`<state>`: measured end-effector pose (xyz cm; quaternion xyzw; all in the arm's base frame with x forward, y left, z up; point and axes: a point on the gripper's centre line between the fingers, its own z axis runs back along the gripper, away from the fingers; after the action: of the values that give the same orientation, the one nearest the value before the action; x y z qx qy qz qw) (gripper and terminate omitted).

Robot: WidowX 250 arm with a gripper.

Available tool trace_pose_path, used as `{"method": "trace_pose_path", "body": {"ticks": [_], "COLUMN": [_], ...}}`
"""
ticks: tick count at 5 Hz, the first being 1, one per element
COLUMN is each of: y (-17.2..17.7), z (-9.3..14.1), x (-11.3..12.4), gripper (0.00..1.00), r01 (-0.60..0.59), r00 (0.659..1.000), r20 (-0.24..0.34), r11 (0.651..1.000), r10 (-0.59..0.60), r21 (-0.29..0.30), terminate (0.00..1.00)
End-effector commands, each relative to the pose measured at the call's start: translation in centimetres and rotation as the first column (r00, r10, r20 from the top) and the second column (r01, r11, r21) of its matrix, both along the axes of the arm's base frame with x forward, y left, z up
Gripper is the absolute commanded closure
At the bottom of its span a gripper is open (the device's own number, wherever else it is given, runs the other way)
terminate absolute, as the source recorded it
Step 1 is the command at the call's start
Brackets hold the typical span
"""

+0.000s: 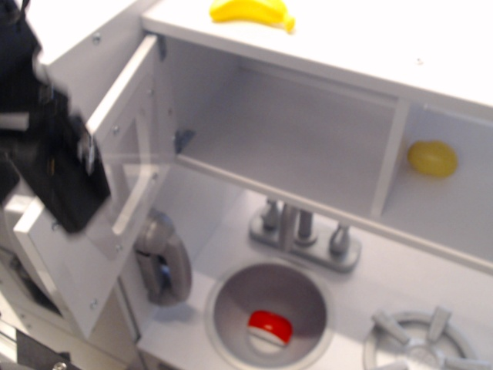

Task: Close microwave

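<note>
The microwave [293,127] is a white box compartment under the top shelf, and it stands open and empty. Its door [115,177] hangs swung out to the left, with a clear window and a pale handle bar on it. My black arm and gripper [58,166] are at the far left, against the outer side of the open door. The image is blurred there, so the fingers do not show clearly.
A yellow banana [250,11] lies on the top shelf. A yellow lemon [432,158] sits in the small cubby at the right. Below are a grey faucet [304,231], a sink [231,304] holding a red object [269,327], a grey kettle-like piece [162,262] and a burner [420,343].
</note>
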<state>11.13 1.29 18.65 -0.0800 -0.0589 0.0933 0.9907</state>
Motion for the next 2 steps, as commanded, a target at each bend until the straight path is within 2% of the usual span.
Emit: {"method": "trace_pose_path", "body": {"ticks": [1,2], "y": [2.7,3.8], "z": [-1.6,-2.4], "x": [4.1,5.2], "gripper": [0.0,0.0], "r01": [-0.079,-0.09], "r00": [0.997,0.996], "r20": [0.018,-0.003], "r11": [0.992,0.989], "r10": [0.078,0.091], "r21": [0.101,0.119], "terminate": [0.0,0.0]}}
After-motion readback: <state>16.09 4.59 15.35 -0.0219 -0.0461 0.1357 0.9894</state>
